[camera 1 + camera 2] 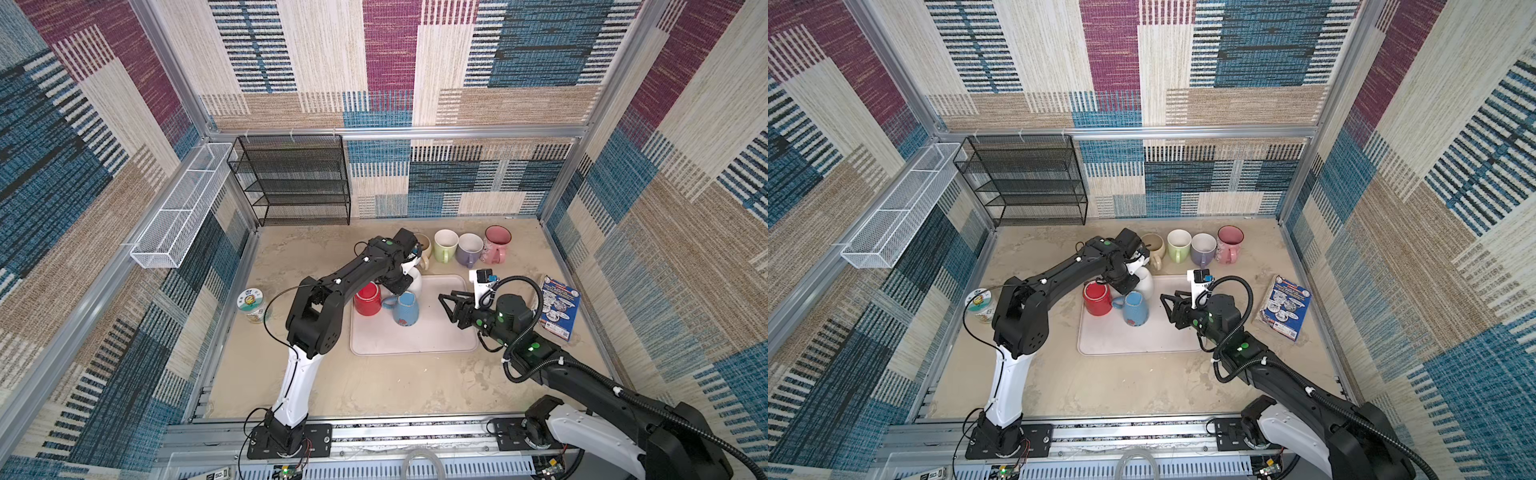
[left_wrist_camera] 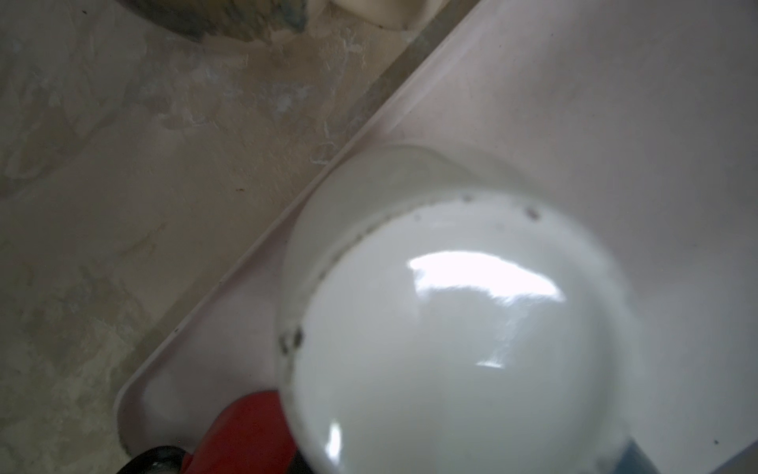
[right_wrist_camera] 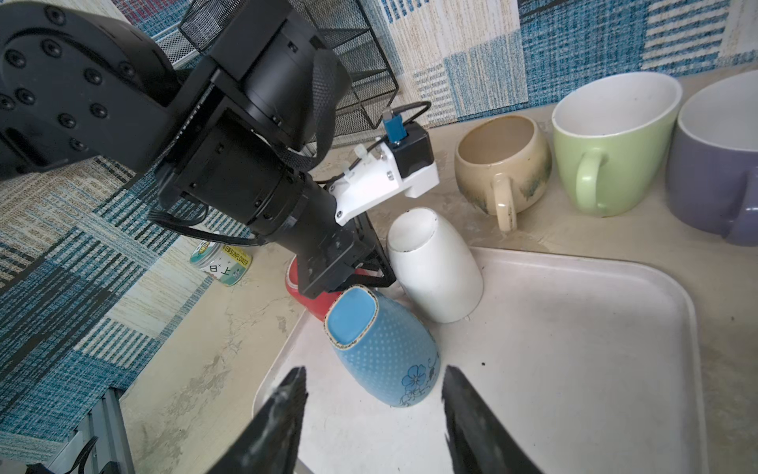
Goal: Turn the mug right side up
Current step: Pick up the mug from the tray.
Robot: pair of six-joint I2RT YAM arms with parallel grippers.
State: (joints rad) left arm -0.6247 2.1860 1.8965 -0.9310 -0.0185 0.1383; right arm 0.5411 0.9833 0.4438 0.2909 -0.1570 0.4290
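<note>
I am holding my left gripper (image 3: 369,277) close against the side of the white mug (image 3: 434,266), which is sitting upside down, base up, at the middle of the far edge of the tray (image 3: 574,328). My own wrist is hiding those fingers, so I cannot tell whether they are clamping anything. I am keeping my right gripper (image 3: 374,371) well above the tray with its jaws standing apart and empty, pointing at the blue mug (image 3: 385,353), which is sitting inverted just beside the red mug (image 1: 368,299).
</note>
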